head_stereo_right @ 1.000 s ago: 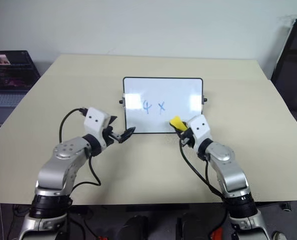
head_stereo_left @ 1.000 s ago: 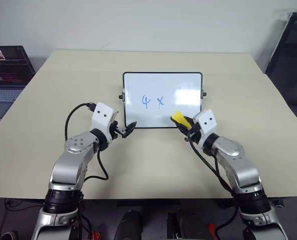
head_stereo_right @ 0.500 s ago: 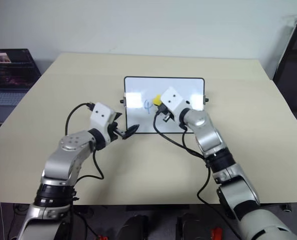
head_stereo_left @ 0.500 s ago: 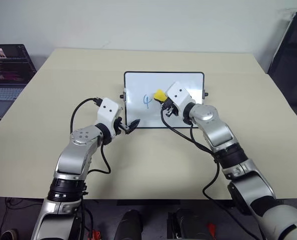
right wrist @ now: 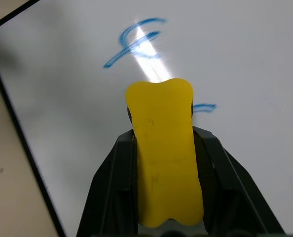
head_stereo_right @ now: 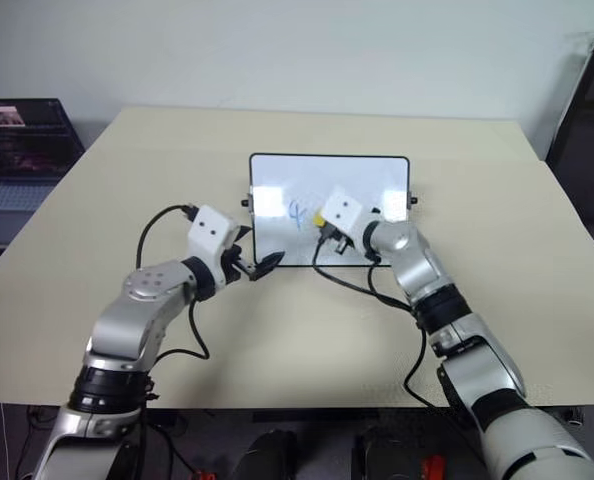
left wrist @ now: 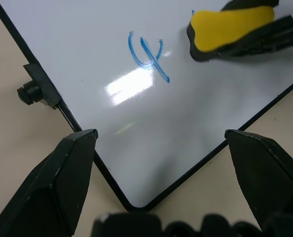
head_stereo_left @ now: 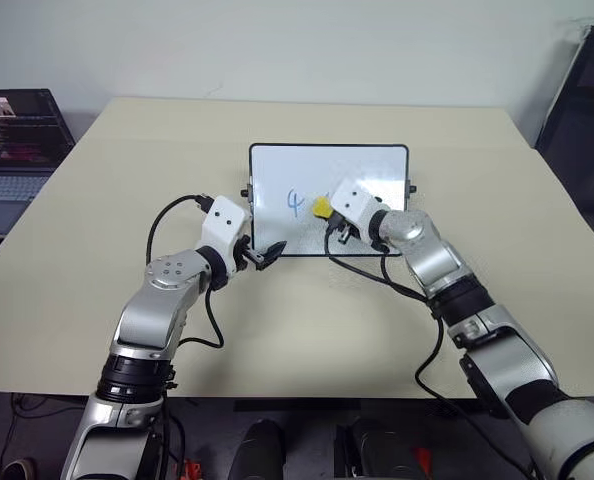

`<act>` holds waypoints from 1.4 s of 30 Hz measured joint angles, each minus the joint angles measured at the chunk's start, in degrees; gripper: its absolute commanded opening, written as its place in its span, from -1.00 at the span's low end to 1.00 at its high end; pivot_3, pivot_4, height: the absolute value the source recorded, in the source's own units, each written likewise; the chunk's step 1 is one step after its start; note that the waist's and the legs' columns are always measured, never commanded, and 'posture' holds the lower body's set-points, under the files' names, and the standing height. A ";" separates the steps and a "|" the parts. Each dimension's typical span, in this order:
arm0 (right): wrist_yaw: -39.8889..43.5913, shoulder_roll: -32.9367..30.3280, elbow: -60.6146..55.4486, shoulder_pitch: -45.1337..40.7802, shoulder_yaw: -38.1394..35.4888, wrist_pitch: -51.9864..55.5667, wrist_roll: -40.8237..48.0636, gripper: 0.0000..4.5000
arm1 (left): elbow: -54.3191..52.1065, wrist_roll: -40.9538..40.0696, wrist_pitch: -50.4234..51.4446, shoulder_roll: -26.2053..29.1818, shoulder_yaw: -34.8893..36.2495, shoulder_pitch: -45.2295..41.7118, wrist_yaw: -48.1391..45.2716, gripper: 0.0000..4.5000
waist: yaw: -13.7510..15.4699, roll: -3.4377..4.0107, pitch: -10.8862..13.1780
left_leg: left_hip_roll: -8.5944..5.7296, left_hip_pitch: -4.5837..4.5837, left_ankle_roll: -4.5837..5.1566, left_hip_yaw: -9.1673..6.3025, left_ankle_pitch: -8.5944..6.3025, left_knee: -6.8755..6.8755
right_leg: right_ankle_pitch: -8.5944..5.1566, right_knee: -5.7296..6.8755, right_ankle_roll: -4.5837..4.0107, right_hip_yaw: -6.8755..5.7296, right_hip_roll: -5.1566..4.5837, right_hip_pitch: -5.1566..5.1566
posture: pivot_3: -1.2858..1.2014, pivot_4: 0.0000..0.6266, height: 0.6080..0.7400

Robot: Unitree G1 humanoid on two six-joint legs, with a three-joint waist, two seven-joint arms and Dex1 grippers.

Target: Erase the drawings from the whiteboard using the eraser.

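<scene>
Right wrist view: right gripper (right wrist: 165,163) clamps the eraser (right wrist: 164,148) on the whiteboard (head_stereo_left: 367,165); a blue "4" (right wrist: 135,40) at its 11 o'clock and one stroke remain; left gripper (left wrist: 161,140) spread wide

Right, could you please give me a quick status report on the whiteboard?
Right pincer shut on eraser, on whiteboard. Left pincer open at board's corner. Blue "4" remains. Nothing in the way.

Silver arms with black cables end in white wrist blocks and black two-fingered hands.
</scene>
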 measured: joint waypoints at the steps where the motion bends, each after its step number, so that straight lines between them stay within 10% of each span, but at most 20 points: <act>1: -0.13 0.01 0.09 -0.03 0.25 -0.21 -0.34 -0.49 | -0.27 -0.04 0.09 0.00 -0.02 0.00 0.00 1.00 | -0.02 0.00 0.00 | 0.00 0.06 0.00 -0.01 0.00 0.00 | 0.00 0.07 0.00 0.00 0.00 0.00 | 0.03 -0.52 1.00; 42: 0.62 -1.65 -0.01 0.23 0.32 -1.25 -3.89 -0.50 | -1.95 -0.10 0.17 -0.47 -0.45 1.14 -0.04 1.00 | -0.80 -0.01 0.00 | -0.01 0.53 -0.02 0.19 0.04 -0.02 | -0.02 0.54 0.01 0.22 0.04 0.11 | 0.03 -0.52 1.00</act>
